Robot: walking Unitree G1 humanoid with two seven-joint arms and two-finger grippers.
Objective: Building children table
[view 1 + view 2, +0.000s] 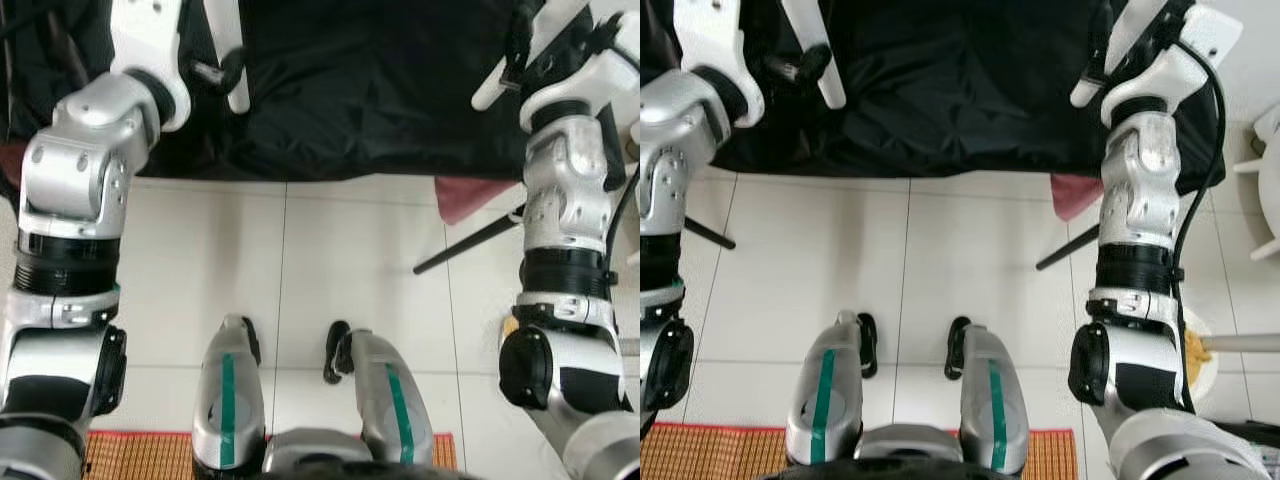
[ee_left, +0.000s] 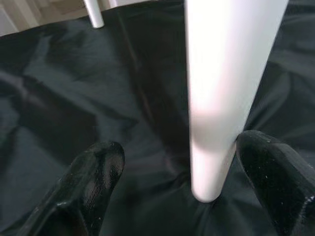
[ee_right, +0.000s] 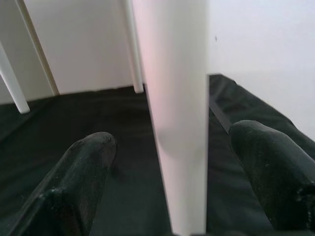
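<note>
Two white legs stand between wide jaws: left gripper (image 2: 172, 196) around one leg (image 2: 221, 98), right gripper (image 3: 172, 187) around another (image 3: 174, 113). We should centre each before closing.

Pale square floor tiles (image 1: 340, 270) w/ thin grey grout lines run across the room, lit evenly by soft daylight. At the far edge, a black cloth (image 1: 370, 90), creased and slightly glossy, is spread over a table. A woven orange-brown mat (image 1: 150, 455) w/ red trim lies at the near edge. At right, a dark red fabric corner (image 1: 465, 200) pokes out from under the cloth, beside a thin black table leg slanting down to the tiles; a second dark leg (image 1: 710, 233) shows at left. Far right: white furniture pieces (image 1: 1265, 180). Plain white wall (image 3: 261, 44) behind the cloth.
</note>
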